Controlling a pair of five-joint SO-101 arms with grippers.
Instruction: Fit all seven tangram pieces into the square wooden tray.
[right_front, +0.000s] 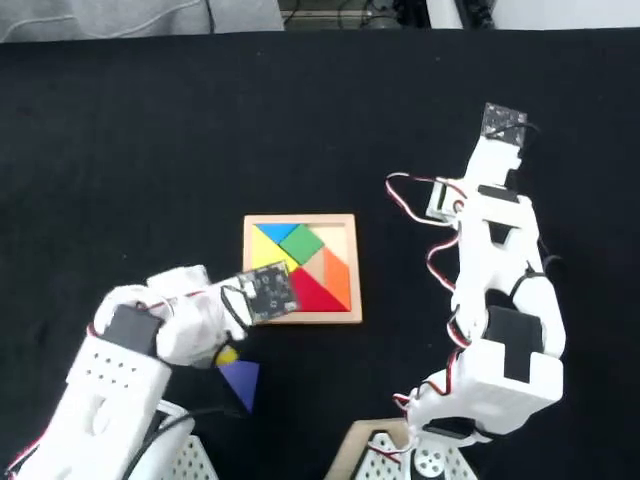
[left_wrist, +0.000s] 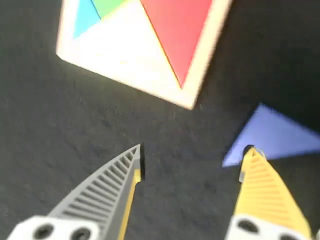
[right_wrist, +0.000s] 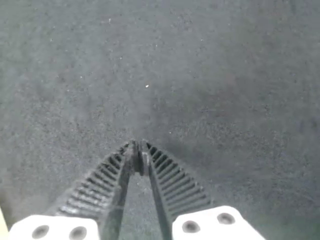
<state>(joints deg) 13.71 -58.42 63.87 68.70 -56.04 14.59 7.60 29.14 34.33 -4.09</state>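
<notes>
Your left claw (left_wrist: 194, 152) hangs wide open and empty, its yellow fingertip (left_wrist: 252, 165) at the blue triangle's (left_wrist: 275, 135) edge, with the square wooden tray (left_wrist: 200, 65) just ahead. Your right claw (right_wrist: 137, 152) is closed on nothing above bare tabletop (right_wrist: 200, 75), the tray well off to its left.

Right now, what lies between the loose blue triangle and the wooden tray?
Nothing: the left wrist view shows bare black cloth between the blue triangle and the wooden tray's corner. The left gripper is open close by.
</notes>
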